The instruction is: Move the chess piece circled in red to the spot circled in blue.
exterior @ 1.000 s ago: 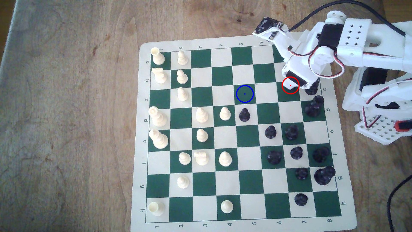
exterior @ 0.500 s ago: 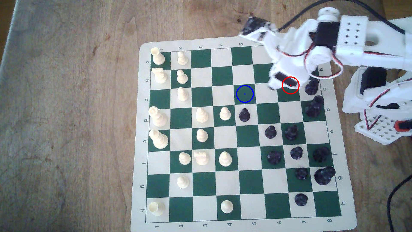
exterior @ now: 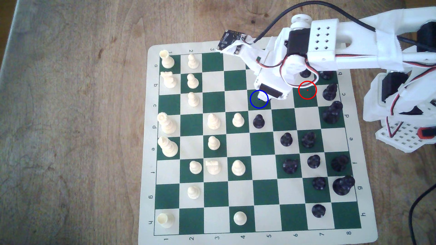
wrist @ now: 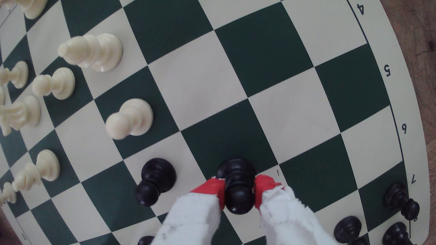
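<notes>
Item: gripper (exterior: 263, 96) — we log it shifted from the red-ringed square (exterior: 307, 90), now bare, across to the exterior view's left, over the spot (exterior: 256, 103); we judge carrying nearly done, lowering and release outstanding
Item: chess piece (wrist: 238, 186) — black pawn, clamped between the red fingertips (wrist: 211, 188), closed snug on its neck; base hangs near the dark green square, contact unclear

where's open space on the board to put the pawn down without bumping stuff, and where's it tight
Barest: the top middle squares around the blue-ringed spot, where the gripper holds the black pawn; the nearest neighbour is another black pawn just below. The red-ringed square is bare too. Tight: the cream pieces on the exterior view's left, black pieces lower right.
</notes>
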`<act>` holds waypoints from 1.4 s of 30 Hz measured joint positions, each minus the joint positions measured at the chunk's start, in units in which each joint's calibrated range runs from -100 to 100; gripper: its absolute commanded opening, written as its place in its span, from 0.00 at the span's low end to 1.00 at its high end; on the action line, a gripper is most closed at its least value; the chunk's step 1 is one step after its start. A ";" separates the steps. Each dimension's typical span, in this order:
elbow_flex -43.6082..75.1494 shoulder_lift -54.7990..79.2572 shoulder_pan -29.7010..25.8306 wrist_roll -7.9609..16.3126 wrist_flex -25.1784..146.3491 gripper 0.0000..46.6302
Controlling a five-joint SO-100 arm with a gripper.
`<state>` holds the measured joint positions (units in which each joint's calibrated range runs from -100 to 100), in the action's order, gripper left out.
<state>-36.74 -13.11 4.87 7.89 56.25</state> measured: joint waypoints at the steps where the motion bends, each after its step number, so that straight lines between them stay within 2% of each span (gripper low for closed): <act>1: 0.36 0.42 0.00 0.00 -0.16 0.01; 11: 4.52 4.19 -0.59 0.00 -0.32 0.01; 34: 4.52 8.29 -1.03 0.00 -2.47 0.02; 36: 4.52 8.46 -0.96 0.00 -2.47 0.15; 39: 4.52 8.55 -0.59 0.00 -3.03 0.28; 40: 4.52 8.55 -0.59 0.00 -3.19 0.37; 42: 4.52 8.71 -0.22 0.00 -3.27 0.43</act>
<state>-32.22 -4.40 4.65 7.89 52.99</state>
